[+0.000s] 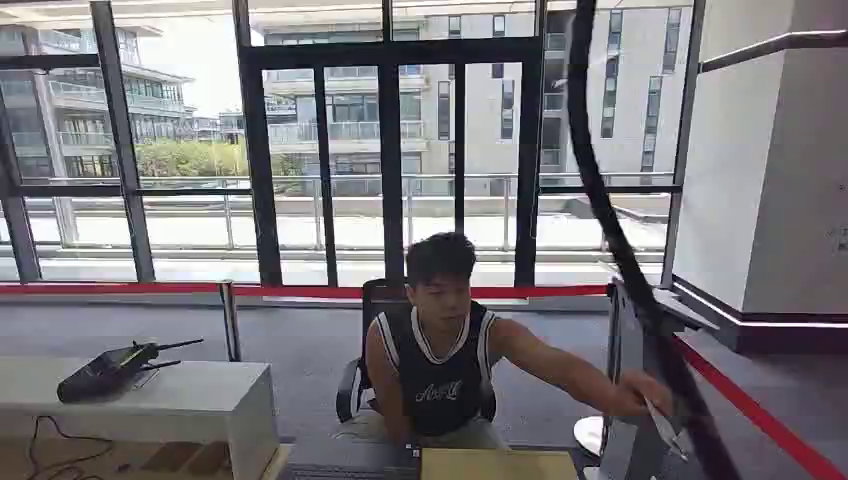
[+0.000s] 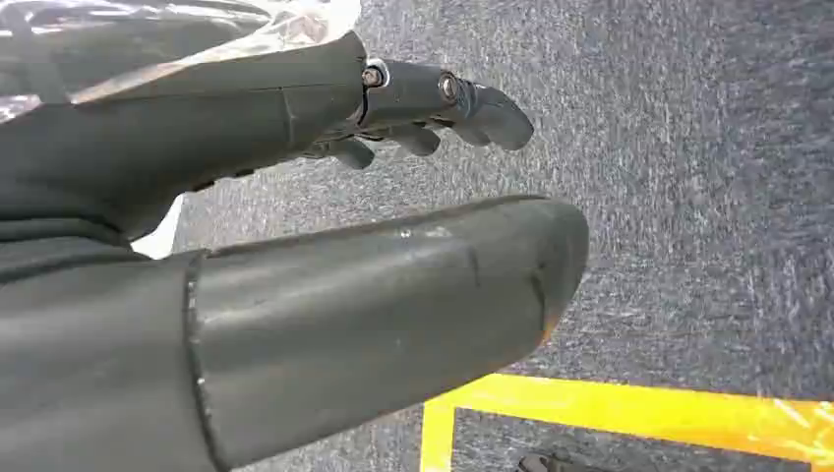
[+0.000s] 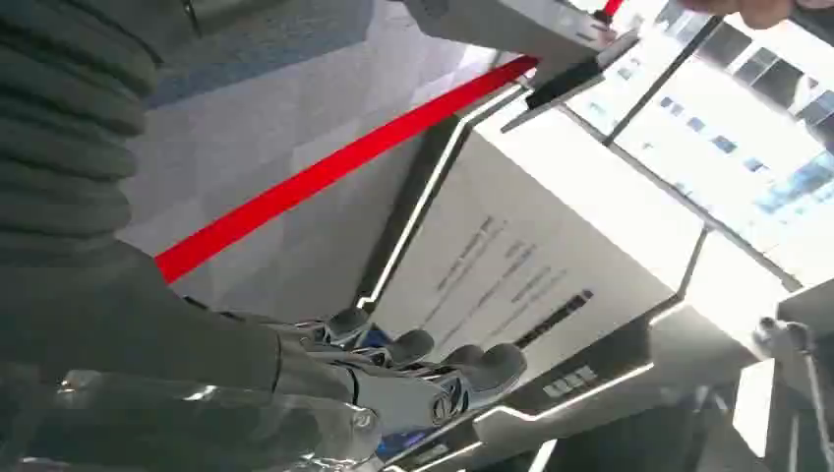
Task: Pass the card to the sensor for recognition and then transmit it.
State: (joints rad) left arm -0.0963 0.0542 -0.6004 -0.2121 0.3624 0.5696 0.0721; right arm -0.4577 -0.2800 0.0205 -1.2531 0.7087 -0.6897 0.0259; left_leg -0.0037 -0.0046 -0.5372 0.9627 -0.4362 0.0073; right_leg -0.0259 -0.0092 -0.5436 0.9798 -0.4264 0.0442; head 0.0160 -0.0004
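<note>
A seated person in a dark sleeveless top (image 1: 440, 375) reaches one arm out to the lower right of the head view. That person's hand (image 1: 640, 397) holds a thin white card (image 1: 668, 430) beside a grey upright unit (image 1: 625, 440). My left hand (image 2: 295, 246) hangs over grey carpet with thumb and fingers apart and nothing in it. My right hand (image 3: 393, 379) is raised with its fingers stretched out and nothing between them; a grey device (image 3: 511, 25) and a person's hand (image 3: 767, 10) show beyond it.
A thick black cable (image 1: 610, 210) crosses the head view's right side. A white counter (image 1: 200, 400) at the left carries a black radio-like device (image 1: 105, 372). A red barrier strip (image 1: 760, 420) runs along the right. Yellow floor tape (image 2: 629, 413) lies under my left hand.
</note>
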